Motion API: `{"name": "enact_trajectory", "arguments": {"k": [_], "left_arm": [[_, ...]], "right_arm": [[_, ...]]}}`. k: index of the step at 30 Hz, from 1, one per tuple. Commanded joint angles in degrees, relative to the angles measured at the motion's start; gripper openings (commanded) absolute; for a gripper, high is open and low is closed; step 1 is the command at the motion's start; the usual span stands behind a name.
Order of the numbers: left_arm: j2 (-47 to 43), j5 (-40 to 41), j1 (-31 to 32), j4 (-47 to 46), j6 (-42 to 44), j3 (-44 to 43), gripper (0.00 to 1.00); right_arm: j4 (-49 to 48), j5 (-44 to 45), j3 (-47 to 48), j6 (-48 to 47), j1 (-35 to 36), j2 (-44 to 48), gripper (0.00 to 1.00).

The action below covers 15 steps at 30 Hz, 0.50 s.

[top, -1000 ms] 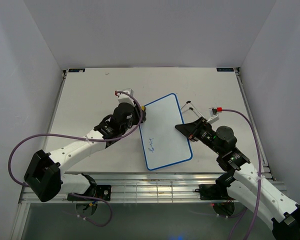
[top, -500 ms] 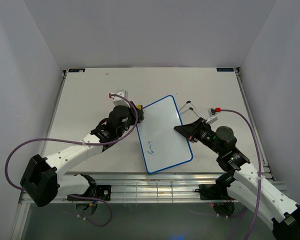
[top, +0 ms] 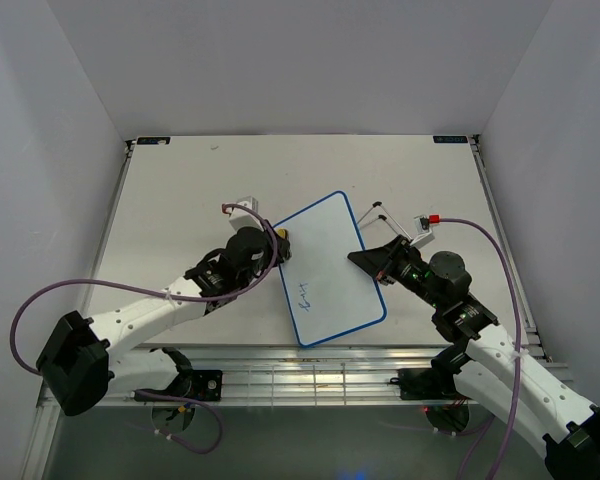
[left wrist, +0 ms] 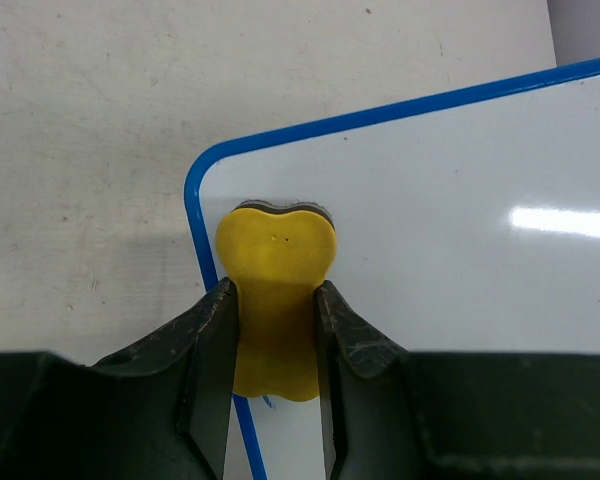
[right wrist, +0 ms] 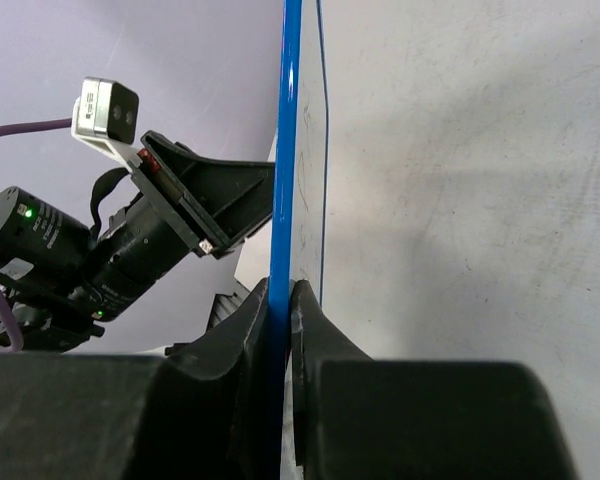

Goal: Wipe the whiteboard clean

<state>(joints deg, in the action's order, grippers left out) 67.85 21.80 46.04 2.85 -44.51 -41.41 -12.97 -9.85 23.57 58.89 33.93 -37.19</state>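
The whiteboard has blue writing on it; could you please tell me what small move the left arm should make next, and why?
Probably slide the yellow eraser, gripped in the left pincer, down the whiteboard toward the blue writing: it sits at the far left corner, the writing lies nearer the arm bases, and the right pincer clamps the board's right edge.

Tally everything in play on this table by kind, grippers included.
Small white rectangular whiteboard with blue rim: 1
Yellow eraser block: 1
Black two-finger grippers: 2 (left gripper, right gripper)
Total: 4
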Motion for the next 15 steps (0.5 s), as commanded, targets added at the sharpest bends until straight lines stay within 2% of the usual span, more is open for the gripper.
{"name": "enact_trajectory", "arguments": {"k": [1,8,15], "left_arm": [[1.8,2.1,3.6,6.9,-3.3,-0.1,0.0],[0.6,3.2,6.2,6.0,-7.3,2.5,0.0],[-2.7,1.4,10.0,1.0,-8.6,5.4,0.0]], "right_arm": [[-19.2,-1.7,4.6,4.7,1.0,2.7,0.08],[-19.5,-1.6,4.7,4.9,1.0,2.8,0.08],[-21.1,-1.9,4.2,6.0,1.0,2.5,0.08]]}}
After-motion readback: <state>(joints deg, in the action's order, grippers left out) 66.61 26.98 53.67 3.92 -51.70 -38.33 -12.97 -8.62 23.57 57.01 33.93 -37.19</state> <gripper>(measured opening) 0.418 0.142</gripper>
